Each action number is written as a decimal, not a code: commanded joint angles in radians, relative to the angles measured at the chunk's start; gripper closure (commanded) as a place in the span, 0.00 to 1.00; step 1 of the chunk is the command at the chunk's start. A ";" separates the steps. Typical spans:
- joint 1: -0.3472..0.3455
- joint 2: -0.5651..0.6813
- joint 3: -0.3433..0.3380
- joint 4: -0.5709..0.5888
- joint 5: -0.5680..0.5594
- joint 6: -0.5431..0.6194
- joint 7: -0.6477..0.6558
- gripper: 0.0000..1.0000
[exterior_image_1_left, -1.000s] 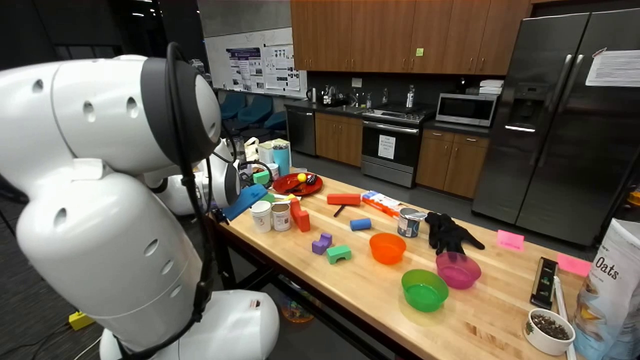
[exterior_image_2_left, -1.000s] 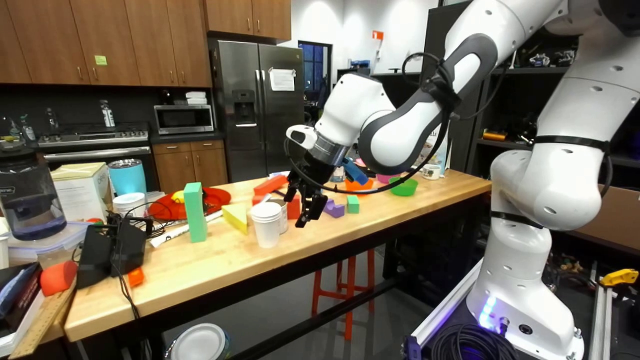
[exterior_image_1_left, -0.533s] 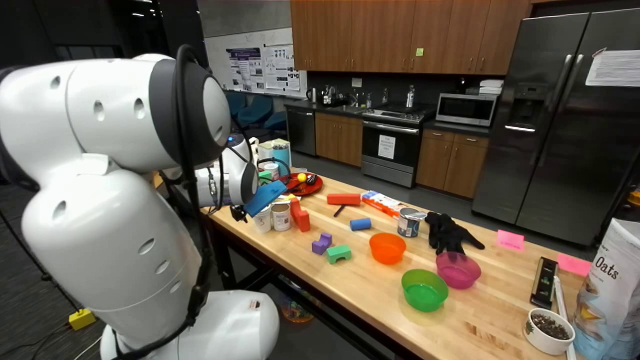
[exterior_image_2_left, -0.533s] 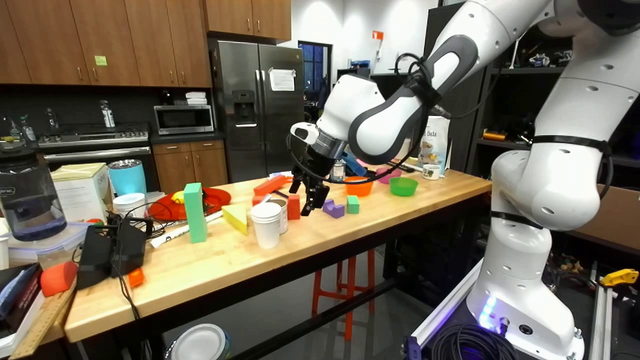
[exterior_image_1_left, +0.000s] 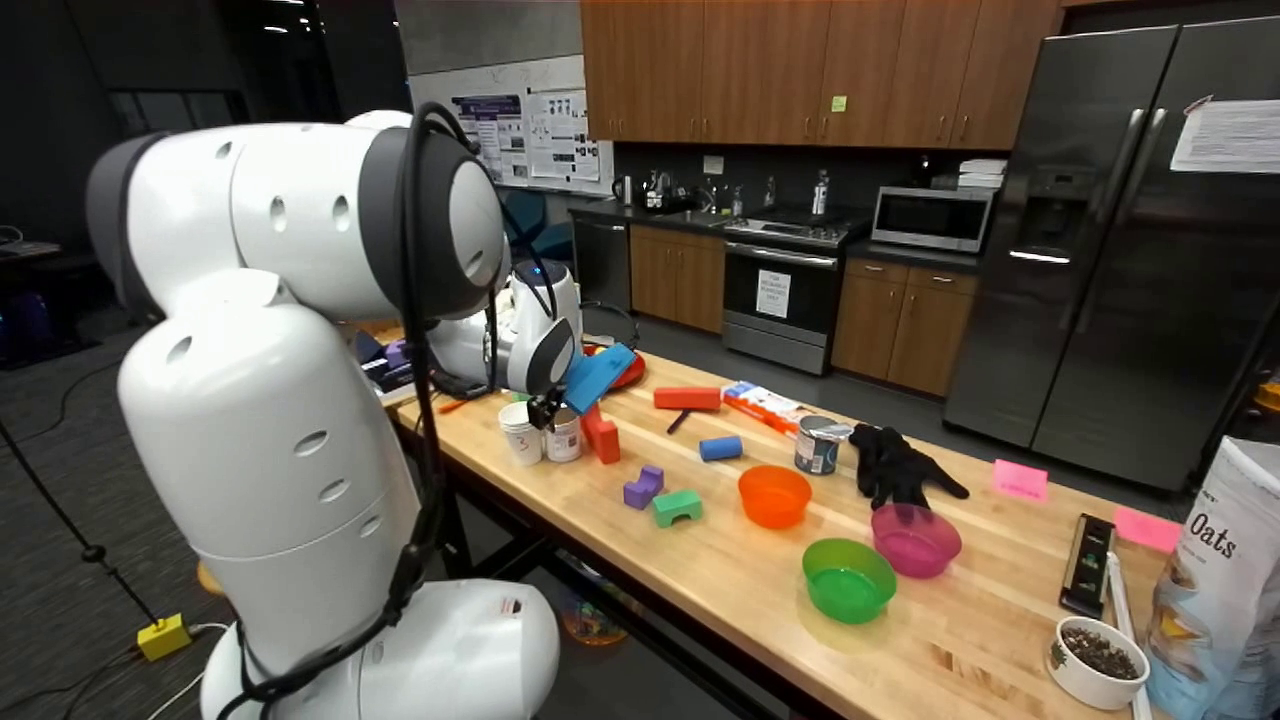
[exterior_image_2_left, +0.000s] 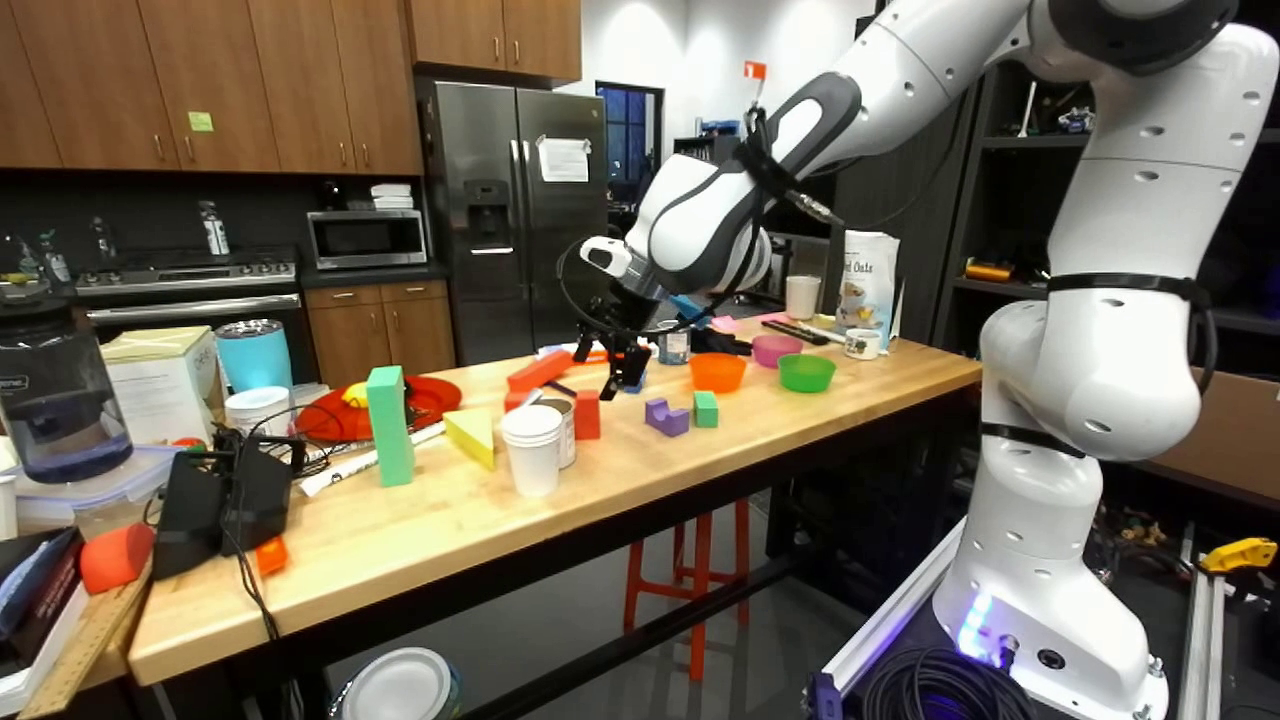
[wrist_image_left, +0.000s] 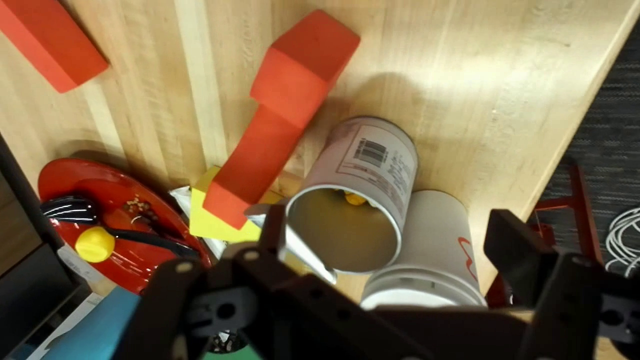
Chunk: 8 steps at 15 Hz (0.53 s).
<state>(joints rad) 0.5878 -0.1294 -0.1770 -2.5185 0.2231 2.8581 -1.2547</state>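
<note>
Wooden table (exterior_image_2_left: 400, 545): broad support of the array, seen in both exterior views; white arm (exterior_image_2_left: 1150, 225): extended over the table, its wrist inclined downward; red plate (wrist_image_left: 75, 172): at the lower left of the wrist view; gripper (wrist_image_left: 390, 225): fingers spread wide, released, nothing held; red notched block (wrist_image_left: 280, 122): lying on the table, at the upper middle of the wrist view; stacked white cups (wrist_image_left: 437, 230): nested, upright, marked 3; probably light and thin-walled, easily crushed; open-topped can (wrist_image_left: 360, 170): upright on the table, seen between the spread fingers in the wrist view, nearest the gripper; the red notched block near it on 1 side, the stacked white cups just beside it on the other, contact uncertain; judged light and fairly stiff, its smooth labelled wall mildly slippery; a hard squeeze could dent it, and the rim may be sharp; a sound hold would lie across the outer wall, just below the rim, with 1 finger on each of 2 opposite faces and the can kept level; the gap toward the stacked white cups looks narrow, calling for care; yellow wedge (wrist_image_left: 212, 227): partly hidden by the red notched block in the wrist view; small yellow item (wrist_image_left: 355, 199): inside the open-topped can, its kind not discernible.
</note>
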 joint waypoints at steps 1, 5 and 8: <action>0.024 0.052 -0.044 0.080 0.087 -0.051 -0.183 0.00; 0.014 0.107 -0.049 0.137 0.137 -0.100 -0.369 0.00; 0.003 0.149 -0.045 0.171 0.163 -0.123 -0.477 0.00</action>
<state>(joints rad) 0.5919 -0.0250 -0.2129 -2.3963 0.3487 2.7672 -1.6200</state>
